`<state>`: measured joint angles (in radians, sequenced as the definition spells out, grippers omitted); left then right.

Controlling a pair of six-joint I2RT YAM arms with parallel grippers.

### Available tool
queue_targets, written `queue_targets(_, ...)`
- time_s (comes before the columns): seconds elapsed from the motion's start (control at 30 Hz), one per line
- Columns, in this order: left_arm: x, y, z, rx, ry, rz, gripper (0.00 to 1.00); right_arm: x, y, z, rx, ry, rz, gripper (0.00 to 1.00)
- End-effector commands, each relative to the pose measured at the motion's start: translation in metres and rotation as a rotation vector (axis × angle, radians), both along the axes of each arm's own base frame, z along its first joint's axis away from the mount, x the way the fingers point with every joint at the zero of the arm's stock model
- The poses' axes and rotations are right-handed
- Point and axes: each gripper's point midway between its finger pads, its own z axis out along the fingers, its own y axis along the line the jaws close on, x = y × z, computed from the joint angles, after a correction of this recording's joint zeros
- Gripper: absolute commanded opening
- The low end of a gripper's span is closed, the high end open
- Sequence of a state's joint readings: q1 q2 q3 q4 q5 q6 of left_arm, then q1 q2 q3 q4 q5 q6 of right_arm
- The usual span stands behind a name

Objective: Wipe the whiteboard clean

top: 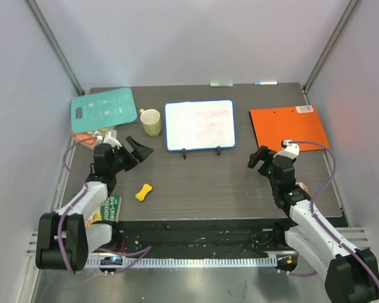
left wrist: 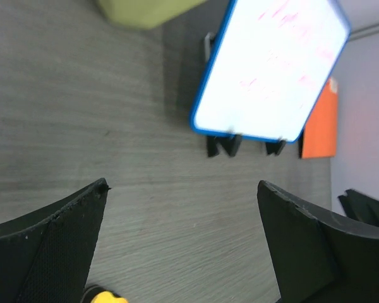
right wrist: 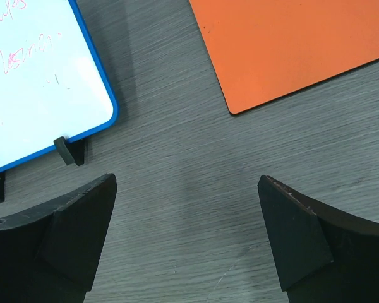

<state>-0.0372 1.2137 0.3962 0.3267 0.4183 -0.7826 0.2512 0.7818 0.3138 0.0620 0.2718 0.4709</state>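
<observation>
The whiteboard (top: 199, 125), white with a thin blue frame, faint red writing and two small black feet, lies at the middle back of the table. It also shows in the left wrist view (left wrist: 271, 69) and the right wrist view (right wrist: 38, 82). My left gripper (top: 139, 151) is open and empty, left of the board's near left corner; bare table lies between its fingers (left wrist: 57, 246). My right gripper (top: 260, 158) is open and empty, right of the board's near right corner, over bare table. A small yellow bone-shaped object (top: 143, 191) lies on the table near the left gripper.
A teal cutting board (top: 104, 108) lies at the back left, a pale yellow mug (top: 151, 122) left of the whiteboard, an orange folder (top: 288, 125) at the back right. Packets and a green booklet (top: 107, 208) lie along the left edge. Walls enclose three sides.
</observation>
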Motion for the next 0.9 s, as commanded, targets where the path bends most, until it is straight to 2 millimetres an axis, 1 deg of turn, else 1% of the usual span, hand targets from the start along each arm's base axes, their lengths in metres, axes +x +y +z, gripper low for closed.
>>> queue_targets(0.0, 0.007, 0.013, 0.073, 0.061, -0.142, 0.045, 1.00, 0.006, 0.001, 0.014, 0.011, -0.095, 0.002, 1.00)
queue_targets(0.03, 0.001, 0.014, 0.074, 0.084, -0.128, 0.037, 1.00, 0.006, 0.002, 0.010, 0.011, -0.087, 0.004, 1.00)
queue_targets(0.07, 0.000, 0.018, 0.092, 0.096, -0.167, 0.059, 1.00, 0.004, 0.001, 0.003, 0.009, -0.074, 0.006, 1.00)
queue_targets(0.13, -0.004, 0.028, 0.096, 0.151, -0.159, 0.090, 1.00, 0.006, 0.003, 0.003, 0.015, -0.079, 0.009, 0.99)
queue_targets(0.17, -0.011, 0.031, 0.092, 0.184, -0.128, 0.084, 1.00, 0.006, 0.003, 0.000, 0.012, -0.069, 0.011, 1.00)
queue_targets(0.2, -0.012, 0.032, 0.103, 0.208, -0.152, 0.079, 1.00, 0.008, 0.004, 0.001, 0.012, -0.073, 0.013, 1.00)
queue_targets(0.23, -0.013, 0.034, 0.104, 0.233, -0.151, 0.076, 1.00, 0.008, 0.004, -0.001, 0.011, -0.069, 0.018, 1.00)
queue_targets(0.27, -0.017, 0.035, 0.100, 0.248, -0.125, 0.085, 1.00, 0.009, 0.004, -0.003, 0.011, -0.064, 0.016, 1.00)
queue_targets(0.33, -0.018, 0.032, 0.100, 0.263, -0.118, 0.075, 1.00, 0.010, 0.005, -0.004, 0.011, -0.059, 0.019, 1.00)
queue_targets(0.37, -0.023, 0.024, 0.093, 0.297, -0.089, 0.051, 1.00, 0.010, 0.006, -0.005, 0.009, -0.056, 0.022, 1.00)
queue_targets(0.43, -0.022, 0.014, 0.088, 0.353, -0.037, 0.010, 1.00, 0.009, 0.005, -0.006, 0.011, -0.054, 0.020, 1.00)
queue_targets(0.47, -0.026, 0.001, 0.083, 0.421, -0.013, -0.044, 1.00, 0.009, 0.006, -0.007, 0.012, -0.053, 0.023, 1.00)
queue_targets(0.5, -0.039, -0.001, 0.071, 0.485, 0.075, -0.094, 1.00, 0.009, 0.005, -0.005, 0.013, -0.060, 0.020, 1.00)
queue_targets(0.53, -0.032, -0.006, 0.074, 0.560, 0.114, -0.115, 1.00, 0.009, 0.006, -0.006, 0.013, -0.057, 0.021, 1.00)
queue_targets(0.57, -0.036, -0.009, 0.072, 0.655, 0.147, -0.136, 1.00, 0.009, 0.006, -0.006, 0.013, -0.057, 0.023, 1.00)
queue_targets(0.6, -0.050, 0.000, 0.064, 0.755, 0.231, -0.187, 1.00, 0.009, 0.006, -0.006, 0.011, -0.056, 0.025, 1.00)
queue_targets(0.63, -0.044, -0.001, 0.064, 0.816, 0.277, -0.202, 1.00, 0.009, 0.006, -0.008, 0.011, -0.051, 0.025, 1.00)
queue_targets(0.67, -0.045, 0.003, 0.061, 0.865, 0.303, -0.216, 1.00, 0.010, 0.006, -0.007, 0.012, -0.053, 0.023, 1.00)
queue_targets(0.7, -0.049, 0.009, 0.054, 0.929, 0.340, -0.258, 1.00, 0.010, 0.006, -0.008, 0.011, -0.045, 0.024, 0.99)
queue_targets(0.77, -0.052, 0.011, 0.038, 0.975, 0.390, -0.321, 1.00, 0.010, 0.006, -0.008, 0.011, -0.042, 0.022, 1.00)
queue_targets(0.83, -0.060, 0.010, 0.023, 0.988, 0.426, -0.394, 0.99, 0.010, 0.008, -0.009, 0.007, -0.036, 0.036, 1.00)
queue_targets(0.87, -0.067, 0.013, 0.010, 1.001, 0.469, -0.421, 0.92, 0.010, 0.011, -0.008, 0.010, -0.043, 0.052, 1.00)
